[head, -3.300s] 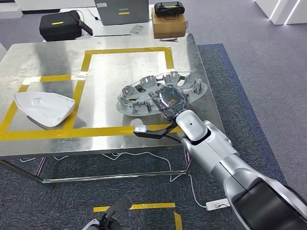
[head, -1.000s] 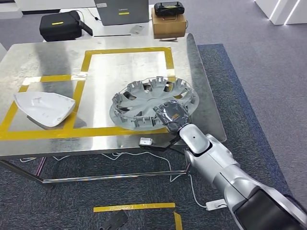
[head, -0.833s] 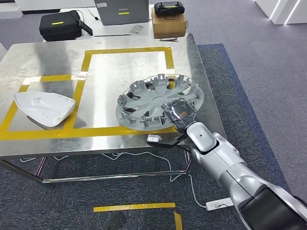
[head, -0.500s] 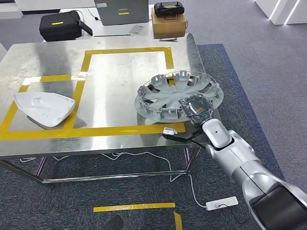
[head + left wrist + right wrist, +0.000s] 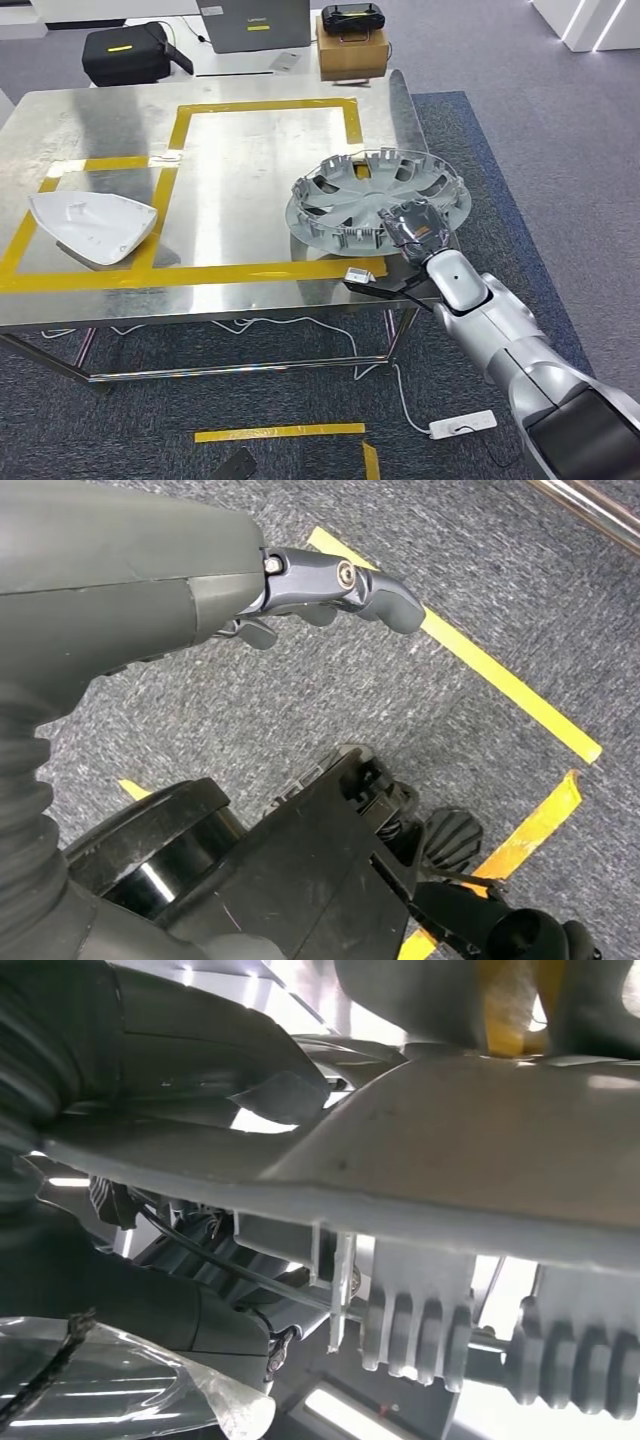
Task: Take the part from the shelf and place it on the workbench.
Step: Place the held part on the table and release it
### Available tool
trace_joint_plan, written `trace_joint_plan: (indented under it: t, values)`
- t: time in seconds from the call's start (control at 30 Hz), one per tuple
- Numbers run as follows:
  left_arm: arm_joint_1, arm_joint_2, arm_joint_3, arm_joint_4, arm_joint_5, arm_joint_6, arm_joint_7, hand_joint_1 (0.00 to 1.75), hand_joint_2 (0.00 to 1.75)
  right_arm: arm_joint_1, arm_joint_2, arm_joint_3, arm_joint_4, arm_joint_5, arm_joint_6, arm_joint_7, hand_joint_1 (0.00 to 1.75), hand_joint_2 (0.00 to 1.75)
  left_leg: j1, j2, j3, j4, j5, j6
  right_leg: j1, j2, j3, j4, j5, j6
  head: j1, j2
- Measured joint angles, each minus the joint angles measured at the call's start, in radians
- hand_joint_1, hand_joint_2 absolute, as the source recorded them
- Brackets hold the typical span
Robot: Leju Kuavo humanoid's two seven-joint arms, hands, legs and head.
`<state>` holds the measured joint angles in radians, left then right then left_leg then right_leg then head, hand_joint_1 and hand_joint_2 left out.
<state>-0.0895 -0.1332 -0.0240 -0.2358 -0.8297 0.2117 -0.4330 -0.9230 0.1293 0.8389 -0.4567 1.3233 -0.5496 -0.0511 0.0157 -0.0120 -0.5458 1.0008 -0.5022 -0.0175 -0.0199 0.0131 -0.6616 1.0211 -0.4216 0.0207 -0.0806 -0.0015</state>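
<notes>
A grey wheel cover (image 5: 362,195) hangs tilted just above the right end of the steel workbench (image 5: 226,170), its far side past the bench's right edge. My right hand (image 5: 413,228) grips its near rim from below and the front. The right wrist view shows the cover's ribbed rim (image 5: 468,1150) up close, with my right hand (image 5: 151,1050) against it. My left hand (image 5: 332,580) hangs over the carpet, holding nothing, its thumb stretched out.
A white moulded part (image 5: 90,228) lies on the bench's left end inside yellow tape lines. Behind the bench are a laptop (image 5: 254,22), a black case (image 5: 124,52) and a cardboard box (image 5: 352,45). A power strip (image 5: 462,424) lies on the floor.
My right hand has carried the wheel cover rightward, from over the taped square to the bench's right edge. Over the last half second it has barely shifted.
</notes>
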Motion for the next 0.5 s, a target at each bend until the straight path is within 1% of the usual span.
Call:
trace_joint_plan:
  t: [0.33, 0.4, 0.5]
  values:
    - [0.000, 0.000, 0.000, 0.000, -0.011, -0.004, 0.003, 0.00, 1.75, 0.002, 0.000, -0.001, 0.004, 0.004, -0.002, -0.007, 1.75, 1.75, 0.000, 0.000, 0.000, 0.000, 0.000, 0.000, 0.000, 0.000, 0.000, 0.000, 0.000, 0.000, 0.000, 0.000]
    - [-0.001, 0.000, 0.000, 0.000, -0.017, -0.010, 0.005, 0.00, 1.75, 0.005, 0.008, -0.001, 0.004, 0.011, -0.004, -0.015, 1.75, 1.75, 0.000, 0.000, 0.000, 0.000, 0.000, 0.000, 0.000, 0.000, 0.000, 0.000, 0.000, 0.000, 0.000, 0.000]
    - [-0.005, -0.001, 0.000, 0.000, -0.023, -0.018, 0.008, 0.00, 1.75, 0.010, 0.036, -0.001, 0.003, 0.023, -0.004, -0.022, 1.75, 1.75, 0.000, 0.001, 0.000, 0.000, 0.000, 0.000, 0.000, 0.001, 0.000, 0.000, 0.000, 0.000, 0.000, 0.000]
